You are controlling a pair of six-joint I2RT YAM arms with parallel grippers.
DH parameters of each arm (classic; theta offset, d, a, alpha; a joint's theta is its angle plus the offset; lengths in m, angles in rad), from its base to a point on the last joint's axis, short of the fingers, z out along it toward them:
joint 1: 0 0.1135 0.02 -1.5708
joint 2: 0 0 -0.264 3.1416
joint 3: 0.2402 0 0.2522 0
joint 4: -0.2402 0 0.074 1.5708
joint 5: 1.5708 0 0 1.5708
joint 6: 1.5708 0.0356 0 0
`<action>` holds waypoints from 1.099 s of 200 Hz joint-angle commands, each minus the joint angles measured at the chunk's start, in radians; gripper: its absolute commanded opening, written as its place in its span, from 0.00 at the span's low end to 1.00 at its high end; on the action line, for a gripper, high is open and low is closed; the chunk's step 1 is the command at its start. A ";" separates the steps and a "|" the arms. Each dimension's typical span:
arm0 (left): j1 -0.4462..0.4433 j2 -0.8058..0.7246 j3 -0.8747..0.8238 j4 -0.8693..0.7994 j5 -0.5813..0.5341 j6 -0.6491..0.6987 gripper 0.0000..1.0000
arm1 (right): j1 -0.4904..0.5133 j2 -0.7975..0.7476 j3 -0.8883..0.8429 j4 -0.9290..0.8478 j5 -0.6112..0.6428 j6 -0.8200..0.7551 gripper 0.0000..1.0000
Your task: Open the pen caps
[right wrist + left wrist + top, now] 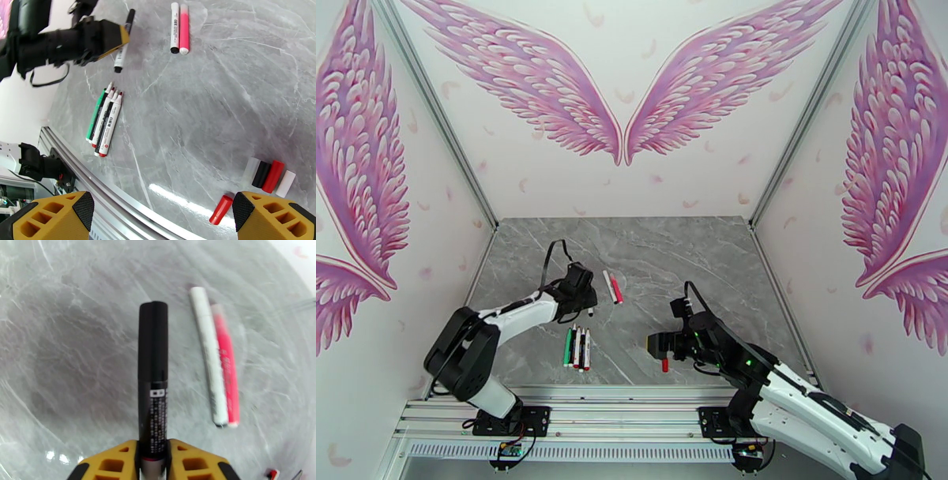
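While left gripper (153,455) clamps a black pen (153,358), right gripper (162,219) gapes wide (pen caps (272,176) beside it)

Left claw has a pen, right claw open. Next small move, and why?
Probably swing the open, empty right claw over to the black plastic cap on the black marker pen clamped in the left claw: that cap looks still on, and pulling needs a second grip.
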 commanded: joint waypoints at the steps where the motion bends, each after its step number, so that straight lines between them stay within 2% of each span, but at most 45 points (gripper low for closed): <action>1: -0.024 -0.120 -0.109 0.103 0.059 0.034 0.25 | 0.003 0.020 0.042 0.088 -0.018 0.092 0.99; 18: -0.068 -0.202 -0.164 0.110 0.058 0.062 0.26 | 0.003 0.050 0.050 0.130 -0.008 0.120 0.95; 46: -0.157 -0.311 -0.235 0.142 0.050 0.111 0.25 | 0.003 0.139 0.087 0.205 -0.060 0.157 0.81; 84: -0.265 -0.402 -0.312 0.218 0.073 0.126 0.24 | 0.003 0.237 0.159 0.234 -0.076 0.195 0.73; 108: -0.324 -0.405 -0.337 0.267 0.112 0.127 0.24 | 0.003 0.291 0.197 0.243 -0.082 0.206 0.72; 133: -0.374 -0.388 -0.348 0.312 0.103 0.118 0.23 | 0.004 0.346 0.216 0.279 -0.103 0.221 0.71; 160: -0.398 -0.363 -0.352 0.366 0.100 0.107 0.22 | 0.002 0.388 0.224 0.300 -0.093 0.233 0.69; 220: -0.443 -0.328 -0.321 0.362 0.086 0.107 0.20 | -0.001 0.408 0.193 0.363 -0.053 0.266 0.59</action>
